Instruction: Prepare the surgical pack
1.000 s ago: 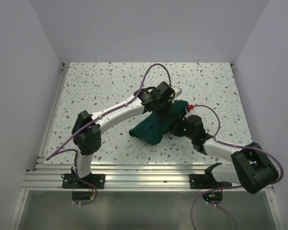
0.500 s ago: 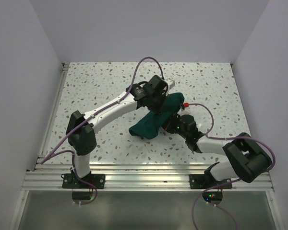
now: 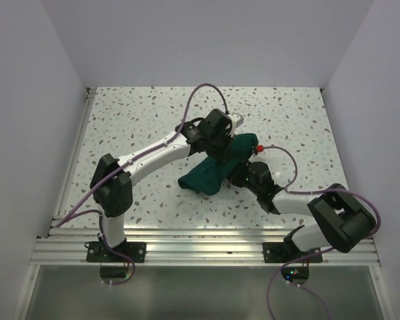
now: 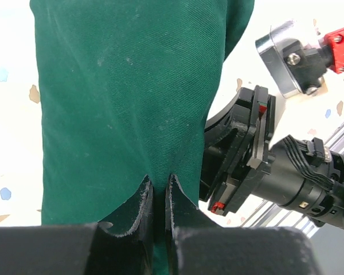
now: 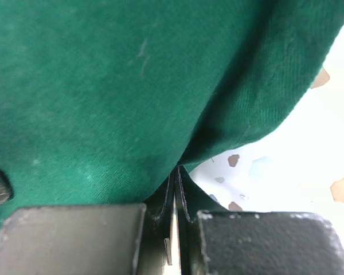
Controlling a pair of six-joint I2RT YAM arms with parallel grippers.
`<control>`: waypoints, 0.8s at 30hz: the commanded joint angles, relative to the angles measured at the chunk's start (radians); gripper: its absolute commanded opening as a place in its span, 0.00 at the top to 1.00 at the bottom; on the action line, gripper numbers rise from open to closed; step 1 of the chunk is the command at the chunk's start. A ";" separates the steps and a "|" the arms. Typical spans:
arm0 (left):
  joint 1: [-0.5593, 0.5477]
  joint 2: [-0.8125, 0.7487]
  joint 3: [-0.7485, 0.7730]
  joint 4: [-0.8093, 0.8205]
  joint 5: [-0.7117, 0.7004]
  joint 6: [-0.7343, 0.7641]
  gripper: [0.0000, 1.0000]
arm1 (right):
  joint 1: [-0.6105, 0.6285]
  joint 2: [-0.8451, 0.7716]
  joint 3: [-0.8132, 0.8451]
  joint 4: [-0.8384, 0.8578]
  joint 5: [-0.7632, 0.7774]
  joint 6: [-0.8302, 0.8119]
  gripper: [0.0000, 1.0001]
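Note:
The surgical pack (image 3: 210,175) is a dark green fabric sheet, bunched and draped in the middle of the table. My left gripper (image 3: 223,152) is shut on its upper part; in the left wrist view the fabric (image 4: 126,86) hangs from the closed left gripper (image 4: 158,193). My right gripper (image 3: 243,173) is at the fabric's right edge. In the right wrist view the right gripper (image 5: 176,175) is closed on a fold of the fabric (image 5: 103,91).
The speckled table (image 3: 133,120) is walled at the back and both sides. An aluminium rail (image 3: 187,250) runs along the near edge. The right arm's wrist (image 4: 258,154) sits close beside the hanging fabric in the left wrist view.
My left gripper has moved slightly toward the back with the fabric. My right gripper has shifted left, closer to the left gripper, still on the fabric's edge.

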 commanded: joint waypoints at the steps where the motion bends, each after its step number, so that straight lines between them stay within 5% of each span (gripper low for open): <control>1: -0.031 -0.064 0.014 0.103 0.077 -0.021 1.00 | 0.004 -0.008 -0.009 0.055 0.068 -0.006 1.00; 20: -0.117 -0.026 -0.113 0.261 0.143 -0.090 1.00 | 0.010 0.014 -0.157 0.191 0.130 0.010 1.00; 24: -0.137 -0.010 -0.130 0.278 0.140 -0.096 1.00 | 0.012 -0.058 -0.157 0.103 0.125 0.010 1.00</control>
